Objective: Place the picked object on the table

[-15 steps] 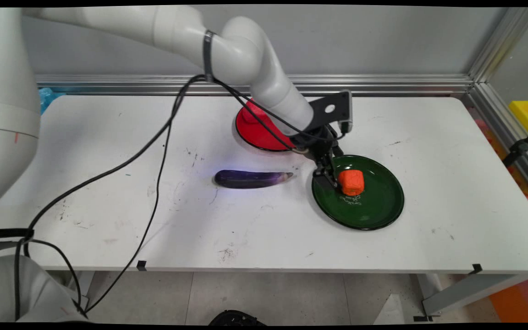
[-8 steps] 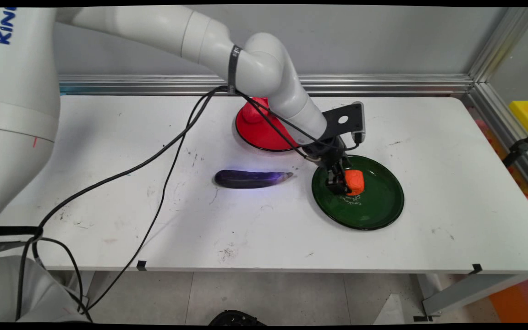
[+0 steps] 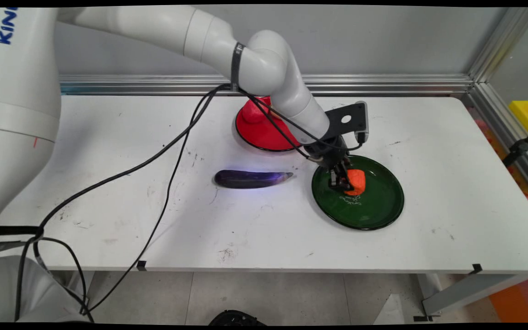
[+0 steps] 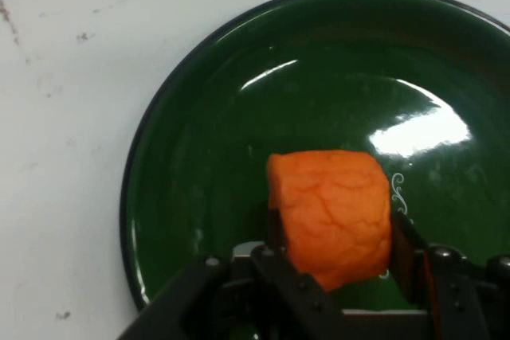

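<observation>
The claw [image 3: 343, 182] [image 4: 335, 248] grips an orange block [image 3: 355, 181] [image 4: 331, 214] between both fingers, over the green plate [image 3: 378, 208] [image 4: 207, 157]. A purple eggplant [image 3: 251, 178] lies on the desk [image 3: 452, 183] well apart from the claw, a red plate [image 3: 257, 130] beyond it.

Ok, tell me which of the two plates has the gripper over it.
The green plate, right of the eggplant. The gripper is closed on the orange block there; the red plate sits farther back.

Block [image 3: 356, 181] on plate [image 3: 378, 211]; eggplant [image 3: 250, 178] left.
</observation>
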Tool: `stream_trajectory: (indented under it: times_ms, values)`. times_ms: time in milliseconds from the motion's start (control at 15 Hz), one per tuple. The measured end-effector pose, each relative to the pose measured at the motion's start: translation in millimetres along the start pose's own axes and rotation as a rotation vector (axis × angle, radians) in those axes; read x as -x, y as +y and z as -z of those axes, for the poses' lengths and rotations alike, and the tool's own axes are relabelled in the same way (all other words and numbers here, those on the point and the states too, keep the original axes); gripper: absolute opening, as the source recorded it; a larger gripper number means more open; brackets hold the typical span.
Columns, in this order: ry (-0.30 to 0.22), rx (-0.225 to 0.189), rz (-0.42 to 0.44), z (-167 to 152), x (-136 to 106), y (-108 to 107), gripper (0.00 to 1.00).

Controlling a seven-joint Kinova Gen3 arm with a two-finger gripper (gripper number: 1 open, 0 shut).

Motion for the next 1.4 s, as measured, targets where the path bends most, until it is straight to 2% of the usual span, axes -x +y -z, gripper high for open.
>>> stream_trajectory:
  times_ms: [667,1000,1400]
  values:
    - [0.022,-0.018,0.029,88,-5,16,0.0]
    - [-0.012,-0.029,0.088,146,21,36,0.0]
    - [-0.05,-0.02,0.176,179,59,73,0.0]
